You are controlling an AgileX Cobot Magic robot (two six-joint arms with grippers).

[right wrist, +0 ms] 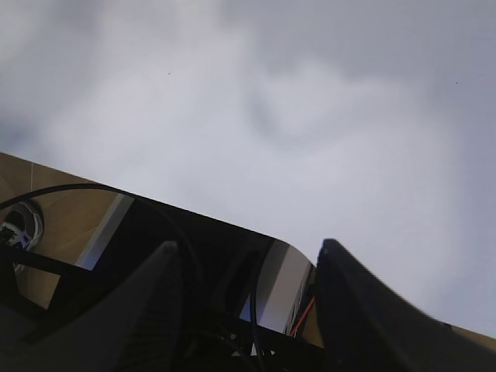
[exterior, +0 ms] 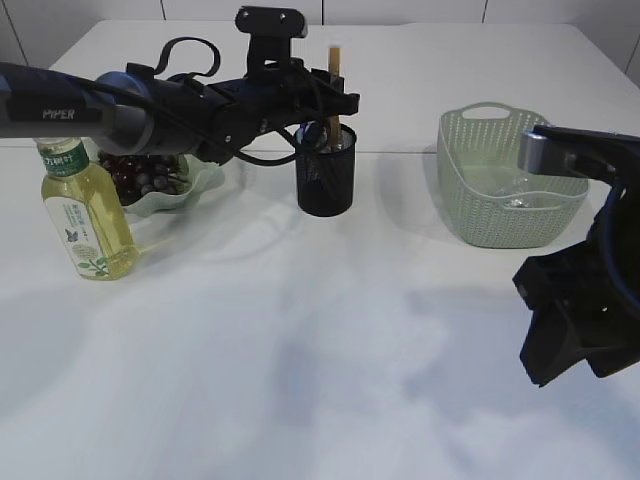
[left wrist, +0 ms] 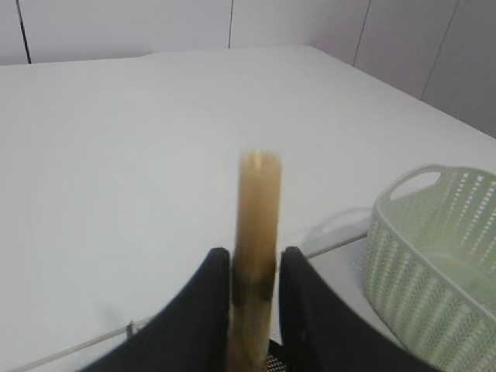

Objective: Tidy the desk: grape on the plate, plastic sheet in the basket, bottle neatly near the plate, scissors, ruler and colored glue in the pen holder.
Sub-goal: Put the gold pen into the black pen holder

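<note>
My left gripper (exterior: 335,108) is shut on a tan ruler (exterior: 335,58) that stands upright, its lower end inside the black mesh pen holder (exterior: 326,180). In the left wrist view both fingers (left wrist: 253,267) flank the ruler (left wrist: 257,201). Dark grapes (exterior: 135,178) lie on the pale green plate (exterior: 203,183). A bottle of yellow liquid (exterior: 88,215) stands in front of the plate. The green basket (exterior: 505,185) holds a clear plastic sheet (exterior: 520,190). My right gripper (right wrist: 246,256) is open and empty at the right edge of the exterior view (exterior: 572,322). Scissors and glue do not show clearly.
The basket also shows at the right of the left wrist view (left wrist: 438,256). A seam between two white tabletops (exterior: 400,152) runs behind the pen holder. The right wrist view shows white table and the robot's base frame (right wrist: 70,225).
</note>
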